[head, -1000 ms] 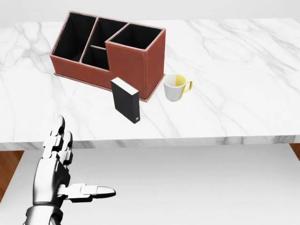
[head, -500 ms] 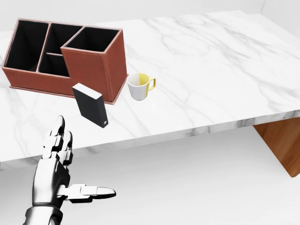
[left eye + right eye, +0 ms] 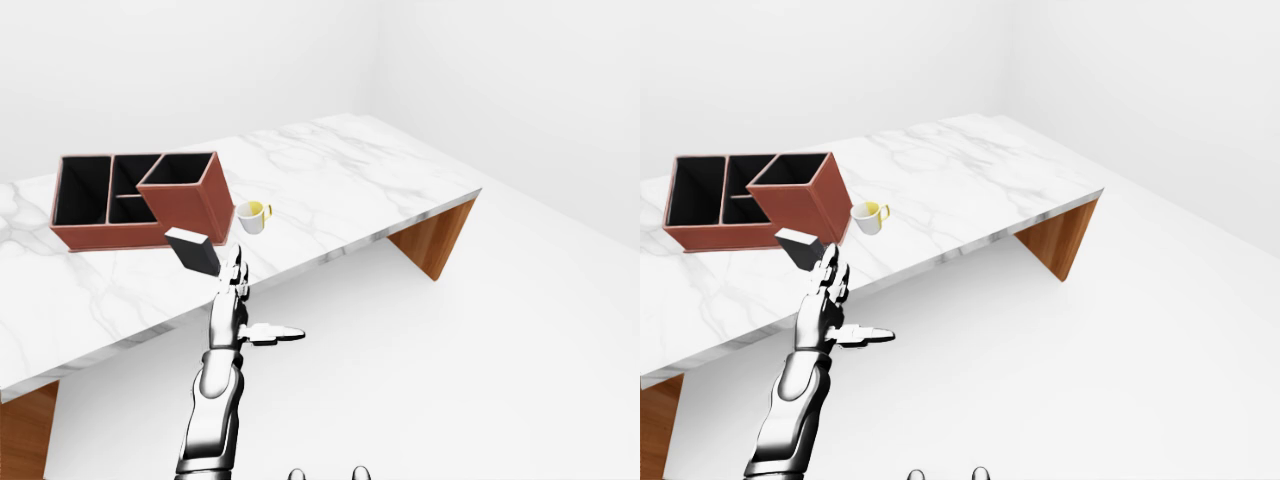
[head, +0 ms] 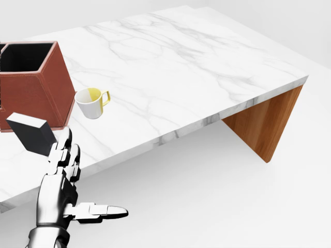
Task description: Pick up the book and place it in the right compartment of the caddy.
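The black book (image 4: 31,133) stands upright on the marble table (image 4: 207,67), near its lower edge at the left of the head view. Just above it is the brown caddy (image 3: 190,205); the tall right compartment (image 3: 178,168) is nearest the book. My left hand (image 4: 85,178) hovers below the table edge with fingers (image 4: 64,147) straight and thumb out, open and holding nothing. Its fingertips overlap the book's lower corner in the picture; I cannot tell whether they touch. My right hand is out of sight.
A white mug (image 4: 90,102) with a yellow inside stands right of the caddy. A wooden table leg (image 4: 264,121) shows under the table's right end. White floor lies below and to the right.
The camera has swung to the right: table, caddy, book and mug slid left in the head view, and the table's right end and leg came in. The left hand keeps its pose.
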Tool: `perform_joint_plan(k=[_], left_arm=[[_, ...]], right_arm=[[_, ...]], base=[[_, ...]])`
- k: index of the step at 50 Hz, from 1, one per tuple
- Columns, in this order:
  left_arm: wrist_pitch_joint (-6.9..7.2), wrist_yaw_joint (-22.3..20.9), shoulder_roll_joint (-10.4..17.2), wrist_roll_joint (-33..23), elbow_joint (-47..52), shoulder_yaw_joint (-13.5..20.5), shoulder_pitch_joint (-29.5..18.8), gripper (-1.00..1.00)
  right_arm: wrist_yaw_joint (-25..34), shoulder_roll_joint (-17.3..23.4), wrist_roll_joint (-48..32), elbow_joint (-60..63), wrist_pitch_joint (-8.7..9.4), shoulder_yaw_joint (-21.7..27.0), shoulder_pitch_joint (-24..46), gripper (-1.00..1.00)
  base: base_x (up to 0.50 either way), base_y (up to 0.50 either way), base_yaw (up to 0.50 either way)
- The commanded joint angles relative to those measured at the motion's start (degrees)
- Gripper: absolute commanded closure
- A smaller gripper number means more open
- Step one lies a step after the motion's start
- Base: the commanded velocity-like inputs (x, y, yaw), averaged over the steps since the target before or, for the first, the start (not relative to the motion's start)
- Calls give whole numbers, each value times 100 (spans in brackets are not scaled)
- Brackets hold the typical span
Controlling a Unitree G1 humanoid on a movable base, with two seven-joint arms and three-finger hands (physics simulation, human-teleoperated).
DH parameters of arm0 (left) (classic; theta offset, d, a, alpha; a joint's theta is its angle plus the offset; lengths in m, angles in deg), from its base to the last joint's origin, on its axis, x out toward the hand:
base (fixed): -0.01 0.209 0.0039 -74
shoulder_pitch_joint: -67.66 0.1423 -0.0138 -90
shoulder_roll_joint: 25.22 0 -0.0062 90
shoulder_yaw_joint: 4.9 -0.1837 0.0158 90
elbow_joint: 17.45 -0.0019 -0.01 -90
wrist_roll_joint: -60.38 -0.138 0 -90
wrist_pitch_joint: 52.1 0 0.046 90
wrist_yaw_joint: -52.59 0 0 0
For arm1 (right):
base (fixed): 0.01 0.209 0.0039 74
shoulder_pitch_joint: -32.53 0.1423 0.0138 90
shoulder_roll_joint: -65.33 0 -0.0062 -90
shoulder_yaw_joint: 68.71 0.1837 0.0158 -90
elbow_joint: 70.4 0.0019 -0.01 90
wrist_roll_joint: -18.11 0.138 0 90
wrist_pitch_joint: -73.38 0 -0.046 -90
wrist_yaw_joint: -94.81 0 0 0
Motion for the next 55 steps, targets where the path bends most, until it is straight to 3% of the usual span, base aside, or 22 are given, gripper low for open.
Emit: perform_joint_plan(k=[1,7,15,22,34,42,46,50,55], left_arm=[[-9,-2,3,3,-29,7,-18,-100],[47,-8,1,7,88,-3,26,-100],[-7,-13,3,11,0,4,-10,-100],[-9,0,15,-1,-303,31,-127,-100],[-9,294,-4,-285,4,13,22,-100],[-9,1001,-89,-1249,856,-118,436,-100],[-2,1106,-134,-1272,1370,-123,504,-100],[210,1328,-126,-1574,1861,-89,532,-100],[65,1753,-113,-2225,2062,-90,578,-100]], right_arm=[[2,1,22,19,0,8,-6,-100],[14,-13,33,41,0,12,-9,-100],[-21,-3,-15,6,0,-7,22,-100],[-57,-13,-213,42,0,-37,58,-100],[-32,-20,-282,-21,0,-97,64,-100],[-65,14,-282,-20,0,-96,50,-100],[-114,63,-198,-34,0,-29,28,-100],[-73,32,-276,-46,0,-73,63,-100],[-93,34,-286,-35,0,-70,60,-100]], base=[[0,0,-46],[0,0,-46],[0,0,-31],[0,0,0],[0,0,0],[0,0,0],[0,0,0],[0,0,0],[0,0,0]])
